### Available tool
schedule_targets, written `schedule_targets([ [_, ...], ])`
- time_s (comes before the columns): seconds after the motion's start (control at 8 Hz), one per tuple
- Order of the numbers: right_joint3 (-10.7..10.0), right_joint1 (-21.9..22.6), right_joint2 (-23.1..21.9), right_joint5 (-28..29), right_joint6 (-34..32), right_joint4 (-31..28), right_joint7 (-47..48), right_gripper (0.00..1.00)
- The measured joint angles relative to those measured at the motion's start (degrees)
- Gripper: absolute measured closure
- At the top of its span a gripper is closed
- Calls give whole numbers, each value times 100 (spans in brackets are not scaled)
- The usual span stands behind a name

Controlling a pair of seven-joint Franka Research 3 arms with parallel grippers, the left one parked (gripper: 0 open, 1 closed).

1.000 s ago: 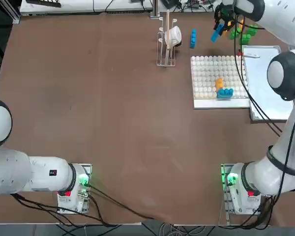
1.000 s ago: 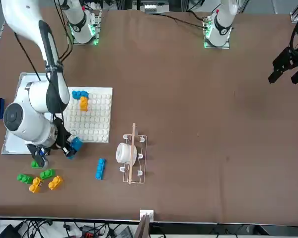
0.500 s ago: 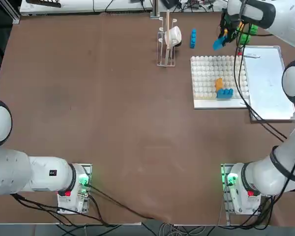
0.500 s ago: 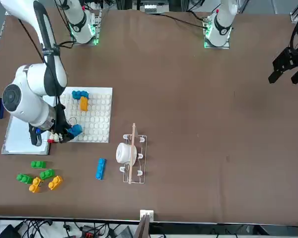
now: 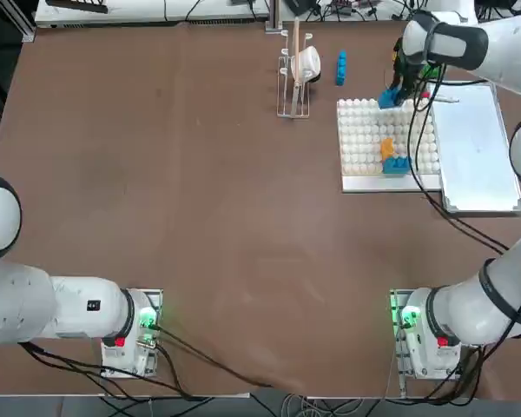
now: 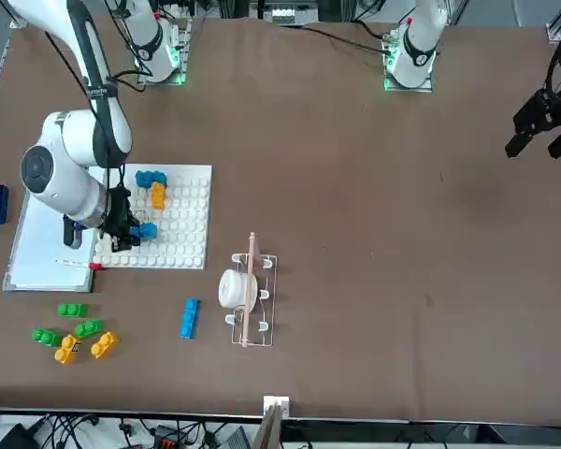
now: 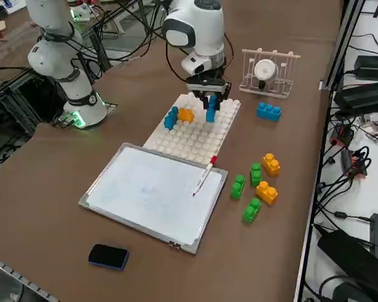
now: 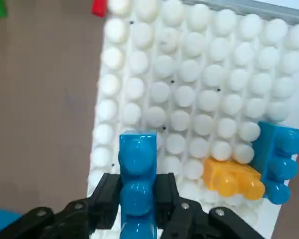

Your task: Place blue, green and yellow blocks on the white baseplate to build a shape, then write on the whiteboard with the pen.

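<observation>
Right wrist view shows my right tool (image 8: 138,199) clamped on a blue brick (image 8: 137,174), its long axis running out from the fingers, hanging over the white baseplate (image 8: 199,89) near one edge. The seated orange brick (image 8: 232,177) and blue brick (image 8: 276,157) lie off to one side, apart from it.

Bright, even light; soft shadows
</observation>
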Motion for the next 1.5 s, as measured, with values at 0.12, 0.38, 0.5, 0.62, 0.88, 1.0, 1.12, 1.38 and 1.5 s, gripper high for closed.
schedule_targets([
  [0.12, -1, 0, -22, -143, 71, -141, 380, 62],
  [0.38, -2, 3, -31, -446, 128, -335, 1022, 62],
  [0.5, -1, 12, -33, -608, 133, -430, 1280, 62],
  [0.62, 4, 35, -51, -717, 138, -538, 1434, 62],
  [0.88, 7, 100, -249, -762, 171, -819, 1521, 62],
  [1.0, 8, 106, -382, -764, 240, -964, 1546, 62],
  [1.12, 8, 106, -475, -765, 392, -1099, 1579, 62],
  [1.38, 8, 106, -502, -766, 712, -1272, 1619, 62],
  [1.5, 8, 106, -501, -767, 749, -1303, 1625, 62],
])
